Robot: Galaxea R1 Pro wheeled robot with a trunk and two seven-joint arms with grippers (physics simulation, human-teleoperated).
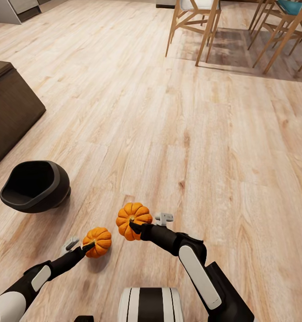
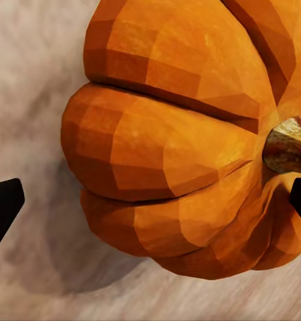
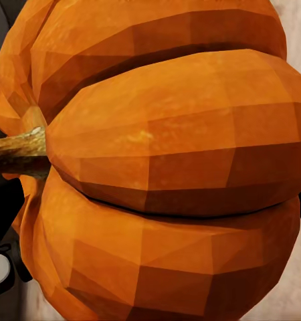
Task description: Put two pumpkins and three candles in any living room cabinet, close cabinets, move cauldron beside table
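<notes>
Our left gripper (image 1: pixel 89 245) and right gripper (image 1: pixel 133 225), arms bent forward low, are at a pumpkin (image 1: pixel 97 241) (image 1: pixel 133 220) each, the left open around one on the wooden floor (image 1: pixel 191 147), the right clamping the other; stems face the grippers. The cauldron (image 1: pixel 35 186) stands upright, mouth up.

two ribbed orange pumpkins (image 1: pixel 133 221) (image 1: pixel 98 241) sit side by side, the right one held at a gripper's tip, the left one not yet gripped. the black cauldron (image 1: pixel 34 186) stands upright on the wooden floor near the dark cabinet (image 1: pixel 7 107).

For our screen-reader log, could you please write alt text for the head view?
The right gripper holds an orange pumpkin; the left gripper is open around another on a pale wood floor. A black cauldron stands upright beside them.
</notes>
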